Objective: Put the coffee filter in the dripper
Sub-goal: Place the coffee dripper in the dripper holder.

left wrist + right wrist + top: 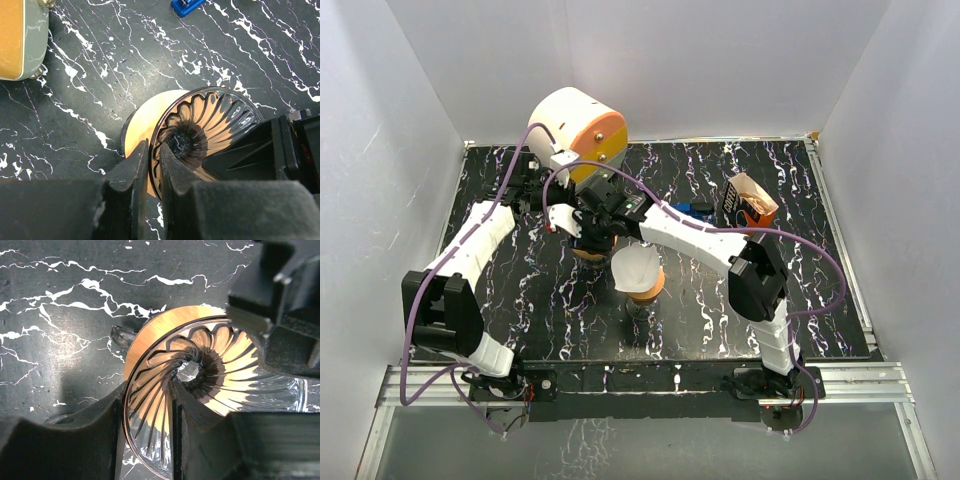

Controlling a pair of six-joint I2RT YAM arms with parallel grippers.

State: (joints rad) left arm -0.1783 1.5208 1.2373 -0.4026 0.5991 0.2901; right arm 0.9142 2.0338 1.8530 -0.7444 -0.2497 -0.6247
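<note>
At the rim of the dripper (215, 120), left pincer (154, 150) pinched tight; right pincer (147, 395) sat open around it. Filter (638, 268) looked floppy, best grabbed by its edge.

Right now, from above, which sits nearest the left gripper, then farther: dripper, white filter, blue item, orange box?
1. The dripper, pinched by the left gripper.
2. The white filter, right of it, toward the arm bases.
3. The blue item, farther right.
4. The orange box, rightmost.
</note>
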